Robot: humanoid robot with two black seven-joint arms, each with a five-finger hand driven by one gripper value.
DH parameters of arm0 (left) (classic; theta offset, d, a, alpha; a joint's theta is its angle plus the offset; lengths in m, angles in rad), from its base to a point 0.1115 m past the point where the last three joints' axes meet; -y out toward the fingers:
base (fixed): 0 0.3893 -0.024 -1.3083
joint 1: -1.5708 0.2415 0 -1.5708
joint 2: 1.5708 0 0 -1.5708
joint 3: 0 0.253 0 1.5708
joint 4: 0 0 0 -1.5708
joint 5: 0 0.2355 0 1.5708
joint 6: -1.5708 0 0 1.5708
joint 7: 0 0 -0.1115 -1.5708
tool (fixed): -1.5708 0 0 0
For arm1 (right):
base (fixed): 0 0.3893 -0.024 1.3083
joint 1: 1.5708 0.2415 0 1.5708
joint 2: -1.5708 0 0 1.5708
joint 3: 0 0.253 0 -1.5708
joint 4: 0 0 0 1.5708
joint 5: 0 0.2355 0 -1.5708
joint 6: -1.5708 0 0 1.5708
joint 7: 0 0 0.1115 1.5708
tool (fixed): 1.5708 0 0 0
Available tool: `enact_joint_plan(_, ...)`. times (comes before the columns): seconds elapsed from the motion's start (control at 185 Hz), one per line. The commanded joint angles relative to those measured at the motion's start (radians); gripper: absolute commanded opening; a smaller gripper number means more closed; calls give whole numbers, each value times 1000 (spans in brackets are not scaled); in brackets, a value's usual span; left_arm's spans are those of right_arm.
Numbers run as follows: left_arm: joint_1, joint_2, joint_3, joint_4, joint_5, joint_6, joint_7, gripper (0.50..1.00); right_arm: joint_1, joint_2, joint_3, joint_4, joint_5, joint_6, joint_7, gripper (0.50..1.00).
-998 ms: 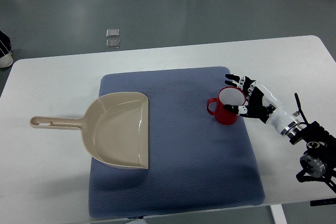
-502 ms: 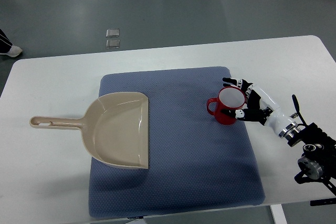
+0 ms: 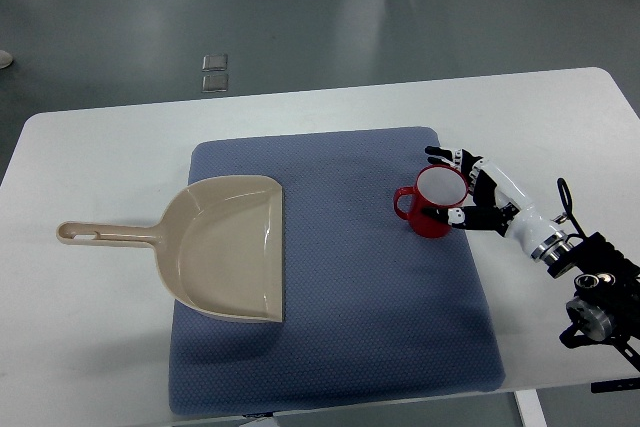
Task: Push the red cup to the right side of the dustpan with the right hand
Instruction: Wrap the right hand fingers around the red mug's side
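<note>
You see the glossy red ceramic cup [image 3: 432, 210] standing upright on the blue-grey textured mat [image 3: 340, 347], near the mat's right edge and toward its far side. Its inside is white, its rim is round, and its small looped handle points left, toward the beige plastic dustpan [image 3: 220, 259]. The dustpan lies flat on the left part of the mat, its long handle reaching left onto the white counter [image 3: 90, 347], and its open straight edge faces the cup; the two are well apart.

Your right hand [image 3: 470, 192], white with black fingers, comes in from the right edge and sits against the cup's right side. Its fingers are spread around that side, one by the far rim and one at the near rim, cupping the wall without closing on it.
</note>
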Motion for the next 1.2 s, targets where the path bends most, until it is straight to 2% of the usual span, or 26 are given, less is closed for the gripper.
enact_joint_plan(0.0, 0, 0, -1, 0, 0, 0, 0, 1000, 2, 0, -1, -2, -2, -9, 0, 928)
enact_joint_plan(0.27, 0, 0, 0, 0, 0, 0, 0, 1000, 6, 19, -1, -14, -30, -35, 0, 928)
enact_joint_plan(1.192, 0, 0, 0, 0, 0, 0, 0, 1000, 8, 62, -4, -51, -45, -44, 0, 928)
